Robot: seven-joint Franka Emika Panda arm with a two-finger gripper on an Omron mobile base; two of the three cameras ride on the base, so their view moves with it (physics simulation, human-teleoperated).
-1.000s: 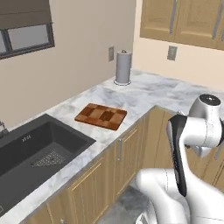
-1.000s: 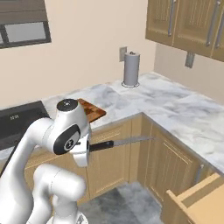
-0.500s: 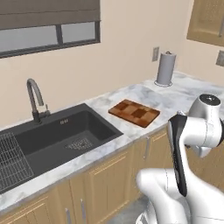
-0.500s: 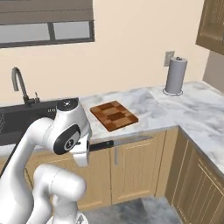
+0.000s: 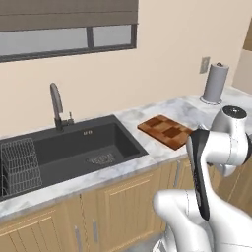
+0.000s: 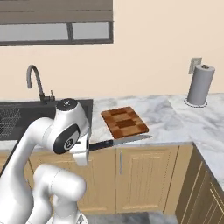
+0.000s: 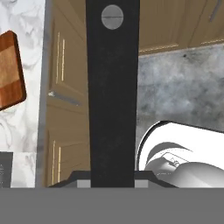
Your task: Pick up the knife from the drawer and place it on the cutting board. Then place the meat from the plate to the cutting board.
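Gripper [image 6: 87, 146] closed on the knife [image 6: 120, 142]; the grip point itself is hidden behind the white wrist housing in the right base view. The dark handle emerges from the housing at centre frame, and the grey blade runs right, ending just below the near edge of the cutting board [image 6: 124, 122]. Whether the blade tip touches the surface [image 6: 166, 118] edge, cannot tell.

Hand view: the knife's black handle [image 7: 113, 94] fills the centre as a vertical band with one round rivet near the top; blade cut off. The cutting board [image 7: 9, 70] shows at the left edge, partly cropped.

Left base view: cutting board [image 5: 166, 131] lies right of centre beside the dark sink [image 5: 74, 152]; a paper towel roll [image 5: 215, 82] stands at upper right.
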